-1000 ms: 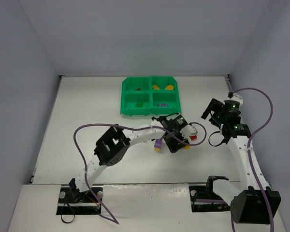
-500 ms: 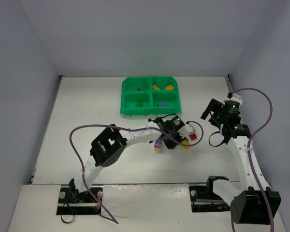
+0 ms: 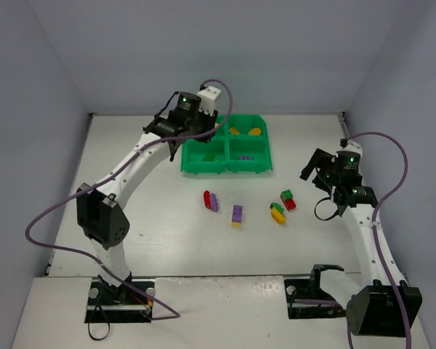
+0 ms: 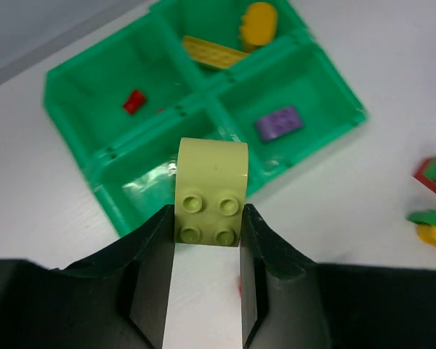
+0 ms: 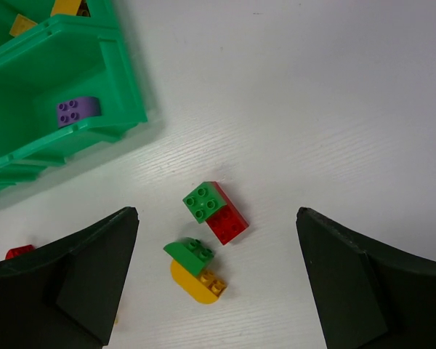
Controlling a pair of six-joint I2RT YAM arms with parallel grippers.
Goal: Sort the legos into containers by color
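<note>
Four small clusters of loose bricks (image 3: 237,214) lie on the table (image 3: 131,189) in front of the arm bases. They are a red-and-purple pair (image 3: 208,200), a purple one on yellow, a green one on yellow (image 5: 195,270) and a green-and-red pair (image 5: 214,211).

Just to the right of them hangs the right gripper (image 3: 316,169). Its fingers are spread wide with nothing between them, and the last two clusters sit below it in its wrist view.

Farther back stands the green tray (image 3: 227,170), with its four compartments already in use. Red is at the far left, yellow (image 4: 260,18) at the far right, purple (image 4: 280,122) at the near right and green at the near left.

The left gripper (image 4: 208,218) is raised above the tray's left side and pinches a pale green brick (image 4: 211,182) by its two flat flanks. The studs face the wrist camera and the rounded end points away, toward the tray.

In that wrist view the brick lines up with the near-left compartment (image 4: 142,185), the one that borders both the red brick's (image 4: 134,102) and the purple one's. The overhead view instead sets the gripper nearer the far-left corner, so I cannot tell which compartment lies straight below.

My reading is that the brick is about to be dropped. Letting go should wait until the brick hangs plainly inside the near-left walls, short of the divider to the red side.
</note>
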